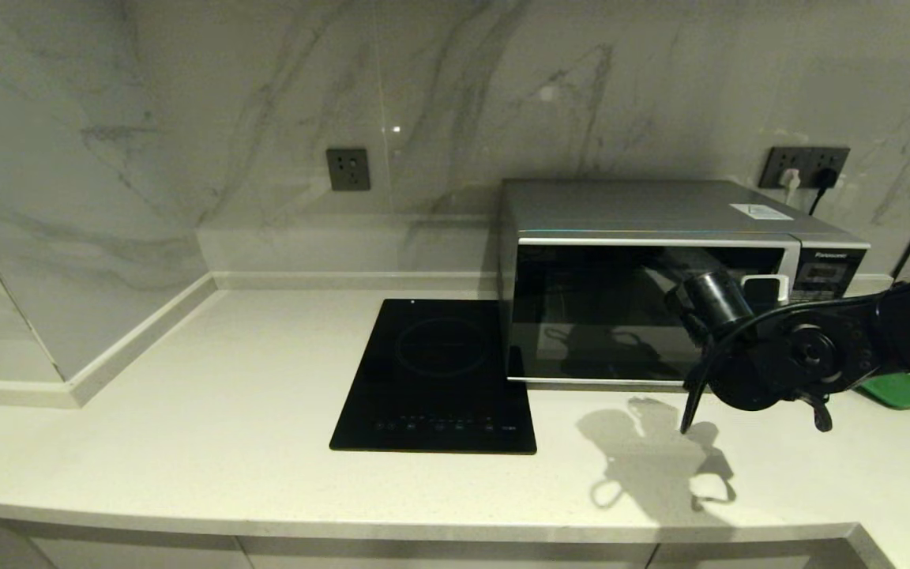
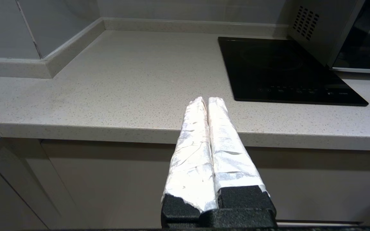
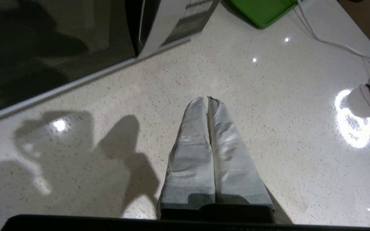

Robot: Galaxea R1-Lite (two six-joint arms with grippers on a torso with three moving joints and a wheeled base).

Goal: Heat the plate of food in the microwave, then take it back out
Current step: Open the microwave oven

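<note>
Your right hand [image 3: 207, 98] hovers over the pale tabletop [image 1: 186, 411] just in front of the microwave [image 1: 644, 284], fingers pressed together, holding nothing. The microwave's door is closed. Your left hand [image 2: 207, 98], fingers together too, sits parked at the tabletop's front edge, empty.

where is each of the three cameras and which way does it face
Head: high on the robot, looking down at the counter, hob and shut microwave; the right arm crosses in front.
Left wrist: low by the counter edge, facing along it; shut left gripper.
Right wrist: above the counter, facing down; shut right gripper, green tray.
Shared: head and left wrist both show hob and microwave.
</note>
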